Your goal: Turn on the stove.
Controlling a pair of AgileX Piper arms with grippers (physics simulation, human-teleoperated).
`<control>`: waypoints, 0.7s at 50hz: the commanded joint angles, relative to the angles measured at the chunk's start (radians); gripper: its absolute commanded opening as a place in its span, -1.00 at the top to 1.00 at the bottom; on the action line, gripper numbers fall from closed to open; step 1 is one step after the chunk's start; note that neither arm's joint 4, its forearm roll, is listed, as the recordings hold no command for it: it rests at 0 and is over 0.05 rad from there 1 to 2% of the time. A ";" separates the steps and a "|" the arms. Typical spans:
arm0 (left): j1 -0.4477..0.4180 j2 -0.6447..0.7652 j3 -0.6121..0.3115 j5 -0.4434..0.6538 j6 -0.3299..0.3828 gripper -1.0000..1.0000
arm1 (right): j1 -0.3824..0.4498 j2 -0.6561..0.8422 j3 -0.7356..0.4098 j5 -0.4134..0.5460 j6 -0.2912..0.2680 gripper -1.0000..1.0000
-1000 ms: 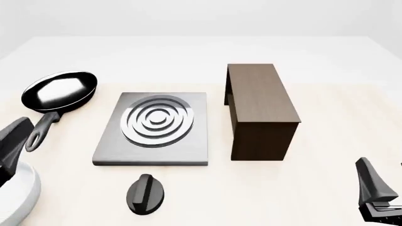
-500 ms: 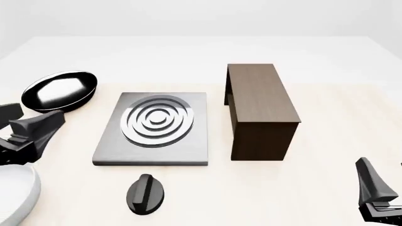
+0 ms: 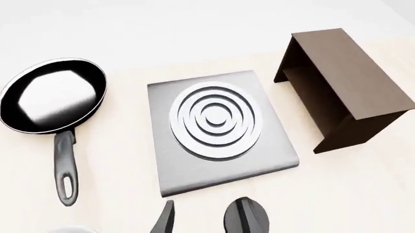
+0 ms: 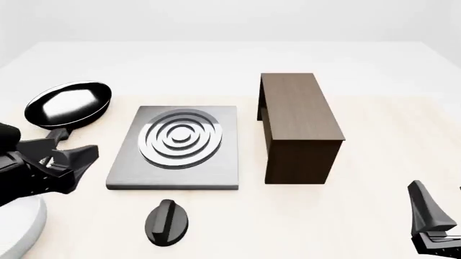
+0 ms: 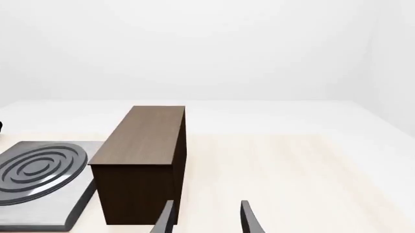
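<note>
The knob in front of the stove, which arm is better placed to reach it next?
Left, likely. The left gripper hangs open beside the stove, close to the knob. The right gripper sits at the far right, beyond the wooden box.

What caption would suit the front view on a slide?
The left end effector, open, hangs left of the stove, with the black knob untouched in front of it and the right end effector parked aside.

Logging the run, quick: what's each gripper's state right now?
Left gripper: open, holding nothing, beside the stove.
Right gripper: open, holding nothing.
</note>
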 commanded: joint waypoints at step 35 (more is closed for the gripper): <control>0.013 0.082 0.176 -0.128 -0.003 -1.00 | 0.000 0.000 0.000 0.000 0.000 -1.00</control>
